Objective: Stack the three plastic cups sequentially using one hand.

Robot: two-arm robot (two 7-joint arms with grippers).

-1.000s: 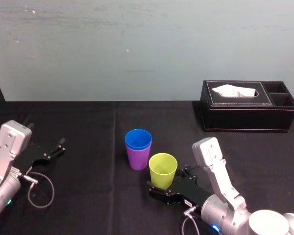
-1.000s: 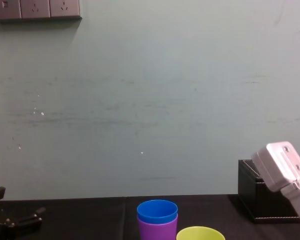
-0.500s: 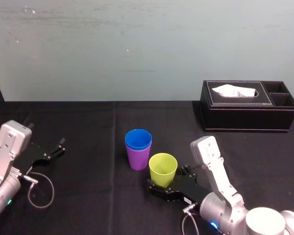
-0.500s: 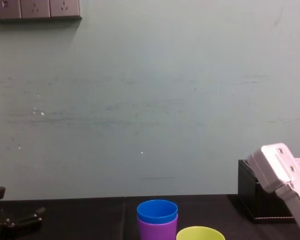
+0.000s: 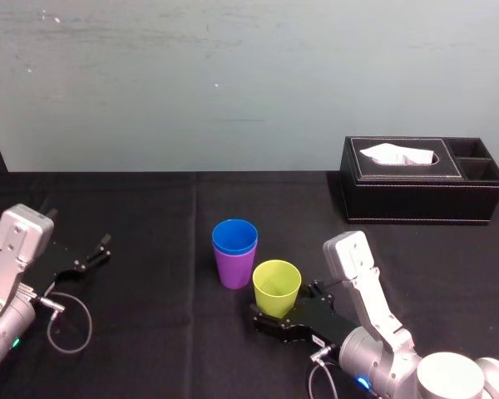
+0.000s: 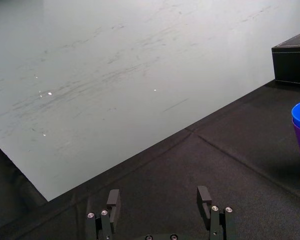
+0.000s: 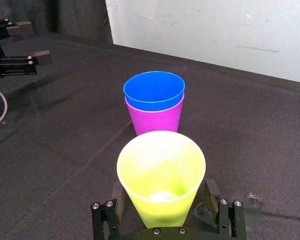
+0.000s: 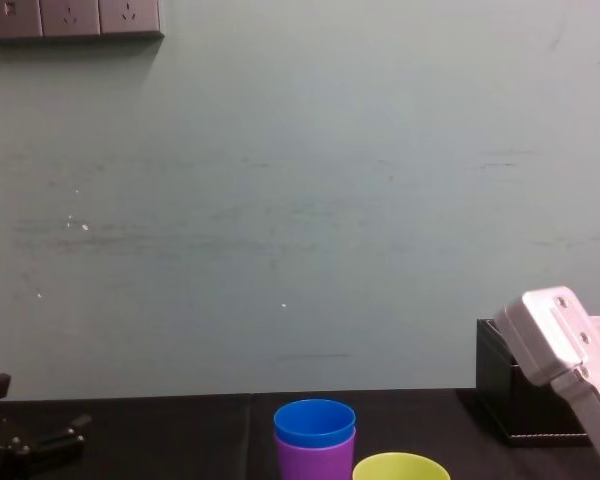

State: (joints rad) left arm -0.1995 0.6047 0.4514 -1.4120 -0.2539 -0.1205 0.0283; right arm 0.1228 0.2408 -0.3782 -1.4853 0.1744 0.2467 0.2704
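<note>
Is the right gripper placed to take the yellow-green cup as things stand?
Likely yes: the right gripper has open jaws flanking the yellow-green cup, nothing else between; left gripper parked aside.

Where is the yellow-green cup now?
Head view: the yellow-green cup stands mid-table between the right hand's fingers, right of the purple cup holding the blue cup.

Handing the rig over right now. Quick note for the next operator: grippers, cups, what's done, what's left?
Right gripper: open, jaws either side of the yellow-green cup near its base, not closed on it.
Left gripper: open, parked at the left of the table.
Cups: blue cup nested in purple cup mid-table; yellow-green upright close in front of them.
Done: blue into purple.
Left: grip yellow-green, lift, set it into blue.
</note>
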